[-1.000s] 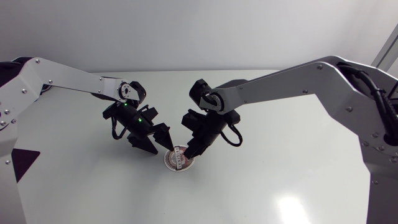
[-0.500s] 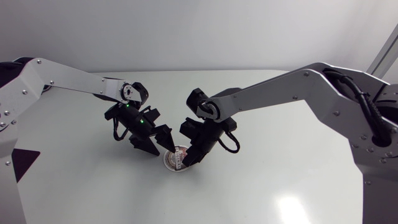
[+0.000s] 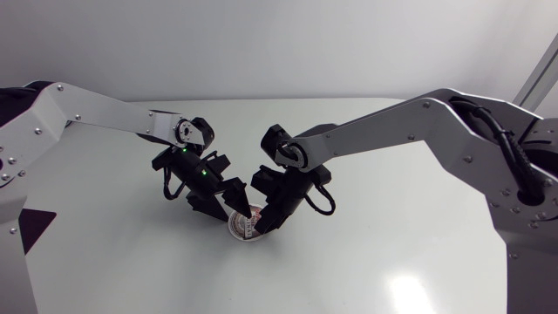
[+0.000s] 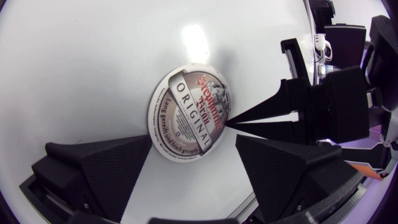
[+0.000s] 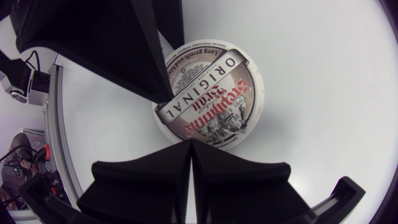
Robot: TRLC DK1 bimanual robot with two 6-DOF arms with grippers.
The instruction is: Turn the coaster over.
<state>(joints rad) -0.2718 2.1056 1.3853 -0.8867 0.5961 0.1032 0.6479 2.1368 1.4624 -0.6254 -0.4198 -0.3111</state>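
The round coaster lies flat on the white table, printed face up. In the left wrist view the coaster sits just ahead of my left gripper, which is open, its fingers spread to either side of the near rim. My right gripper is shut, its joined tips resting at the coaster's rim on the opposite side. In the right wrist view the coaster is right ahead of my right gripper, and a left-gripper finger reaches over its far edge.
Both arms meet at the middle of the table, the left gripper a finger's width from the right one. Bare white tabletop surrounds the coaster on all sides.
The right gripper's tips came down to the coaster's rim. The left gripper edged closer to the coaster from the other side. The coaster has stayed flat.
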